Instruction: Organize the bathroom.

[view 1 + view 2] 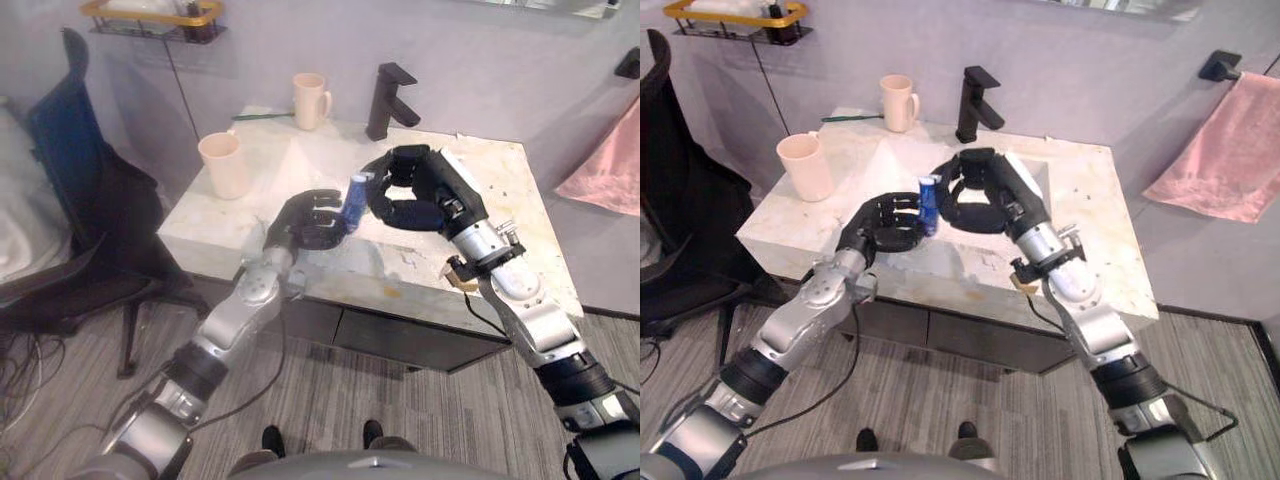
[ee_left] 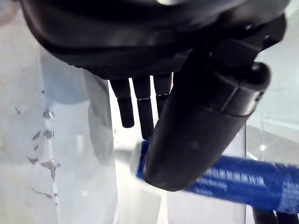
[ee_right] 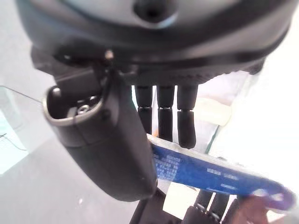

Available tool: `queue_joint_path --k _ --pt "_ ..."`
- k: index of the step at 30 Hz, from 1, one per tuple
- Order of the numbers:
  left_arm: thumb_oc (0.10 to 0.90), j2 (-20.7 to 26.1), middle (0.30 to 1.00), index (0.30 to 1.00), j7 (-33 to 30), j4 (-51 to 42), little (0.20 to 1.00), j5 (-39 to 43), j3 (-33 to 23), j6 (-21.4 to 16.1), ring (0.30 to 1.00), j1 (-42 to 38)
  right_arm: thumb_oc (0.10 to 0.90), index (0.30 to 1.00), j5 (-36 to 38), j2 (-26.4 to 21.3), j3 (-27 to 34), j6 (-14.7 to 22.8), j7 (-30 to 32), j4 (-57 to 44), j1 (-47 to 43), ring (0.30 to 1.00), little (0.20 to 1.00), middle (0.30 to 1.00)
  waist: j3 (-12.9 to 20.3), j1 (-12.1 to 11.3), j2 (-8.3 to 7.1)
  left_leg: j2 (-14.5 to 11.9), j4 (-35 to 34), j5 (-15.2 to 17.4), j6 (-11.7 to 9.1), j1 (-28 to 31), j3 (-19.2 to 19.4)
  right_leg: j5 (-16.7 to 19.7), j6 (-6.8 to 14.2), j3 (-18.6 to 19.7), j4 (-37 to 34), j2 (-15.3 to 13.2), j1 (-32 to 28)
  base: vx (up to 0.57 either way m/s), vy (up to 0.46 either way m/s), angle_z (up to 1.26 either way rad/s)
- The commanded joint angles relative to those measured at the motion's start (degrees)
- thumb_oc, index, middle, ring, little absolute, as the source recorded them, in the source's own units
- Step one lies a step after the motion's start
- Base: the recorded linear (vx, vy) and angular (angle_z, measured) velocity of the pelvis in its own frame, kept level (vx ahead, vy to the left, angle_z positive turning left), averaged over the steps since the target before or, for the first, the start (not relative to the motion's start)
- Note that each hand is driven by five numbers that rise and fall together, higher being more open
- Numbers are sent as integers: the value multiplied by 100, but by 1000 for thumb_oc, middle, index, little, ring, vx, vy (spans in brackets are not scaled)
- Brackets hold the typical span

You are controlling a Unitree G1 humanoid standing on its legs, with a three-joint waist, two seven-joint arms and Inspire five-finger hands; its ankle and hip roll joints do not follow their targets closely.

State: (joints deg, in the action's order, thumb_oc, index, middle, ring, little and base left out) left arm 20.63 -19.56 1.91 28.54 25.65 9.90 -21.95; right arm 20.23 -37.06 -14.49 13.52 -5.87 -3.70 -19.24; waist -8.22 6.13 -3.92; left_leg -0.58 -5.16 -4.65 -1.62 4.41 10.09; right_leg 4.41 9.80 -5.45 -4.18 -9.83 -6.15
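With the left hand (image 1: 312, 222) opening to let go of the blue tube, the right hand (image 1: 412, 190) curled fingers around it before the black faucet (image 1: 391, 99), seemingly mid-handover.

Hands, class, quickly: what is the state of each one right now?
Left hand: opening on the blue tube, letting go of its lower end.
Right hand: shut on the same blue tube, fingers and thumb curled round its upper part.
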Motion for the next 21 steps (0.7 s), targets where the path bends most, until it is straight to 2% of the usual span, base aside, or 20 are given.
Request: queue_joint_path --k 1,4,8,15,16,18,19,21 --pt "800 -22 900 900 -159 137 900 -512 -376 -425 900 -708 400 300 78 -256 401 1003 606 -51 -1420 300 300 300 450 -219 143 337 82 883 320 427 -137 -451 105 -221 558 406 320 1 28 10" --pt "800 79 900 900 26 -43 900 -595 -427 -273 900 -616 400 300 -59 -430 464 1072 876 100 -1716 300 300 300 460 -325 131 346 94 884 314 416 -199 -466 98 -281 567 383 294 1 30 8" --pt "800 268 900 900 289 -440 900 -815 -546 -254 900 -377 400 300 -159 -709 593 1134 1226 166 -1956 300 300 300 481 -453 125 366 103 879 314 390 -301 -490 75 -307 584 382 278 2 40 15" --pt "800 616 900 900 453 -997 900 -1022 -884 -381 900 139 400 300 -589 -994 775 1375 2231 260 -2126 300 300 300 492 -709 121 433 125 868 344 337 -555 -570 41 -409 704 355 261 1 31 17" --pt "800 704 900 900 575 -1067 900 -929 -988 -456 900 322 400 300 -853 -1045 839 1451 2602 304 -2142 300 300 300 477 -806 127 462 132 858 372 310 -646 -603 21 -450 830 352 275 0 22 12" --pt "800 719 900 900 637 -1095 900 -881 -1019 -464 900 389 400 300 -960 -1058 849 1465 2763 312 -2154 300 300 300 469 -833 125 474 133 850 382 301 -677 -587 27 -466 927 343 299 7 29 21" --pt "800 797 900 900 891 -1209 900 -715 -1048 -546 900 688 400 300 -1267 -1111 889 1504 3395 323 -2218 300 300 300 412 -914 146 508 117 799 426 272 -796 -506 43 -456 1448 330 474 13 32 32" --pt "800 805 900 900 1021 -1267 900 -708 -1059 -616 900 876 400 300 -1421 -1079 933 1562 3669 379 -2224 300 300 300 377 -984 152 527 108 797 439 272 -867 -391 32 -515 1706 247 603 43 9 48"
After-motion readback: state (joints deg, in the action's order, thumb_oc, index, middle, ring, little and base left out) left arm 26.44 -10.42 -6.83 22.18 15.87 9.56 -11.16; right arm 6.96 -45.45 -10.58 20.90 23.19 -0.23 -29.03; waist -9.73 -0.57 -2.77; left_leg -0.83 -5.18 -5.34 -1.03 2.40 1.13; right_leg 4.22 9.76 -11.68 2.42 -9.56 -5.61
